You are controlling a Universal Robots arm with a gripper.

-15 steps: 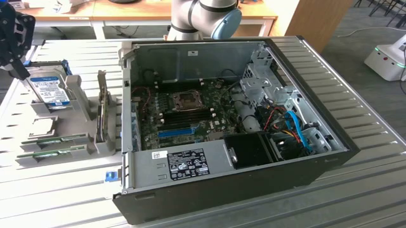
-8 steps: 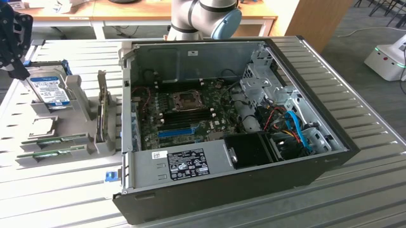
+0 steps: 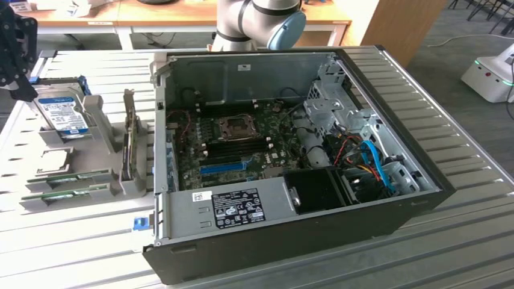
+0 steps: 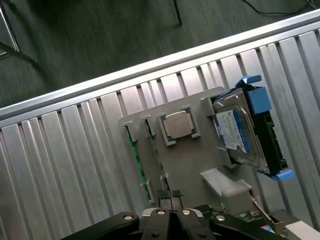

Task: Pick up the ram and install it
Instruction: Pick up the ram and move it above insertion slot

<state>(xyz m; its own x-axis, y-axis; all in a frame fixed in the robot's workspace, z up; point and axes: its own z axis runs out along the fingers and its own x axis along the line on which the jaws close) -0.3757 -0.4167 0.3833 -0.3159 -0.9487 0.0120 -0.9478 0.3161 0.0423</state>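
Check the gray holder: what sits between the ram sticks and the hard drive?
A square silver processor chip, in its own pocket of the gray holder between ram sticks and hard drive; the wrist view shows it.

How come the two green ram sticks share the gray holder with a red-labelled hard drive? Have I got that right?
Not quite. The hard drive carries a blue label, not a red one, as the wrist view shows. The rest holds: the two green ram sticks do share the gray holder with it.
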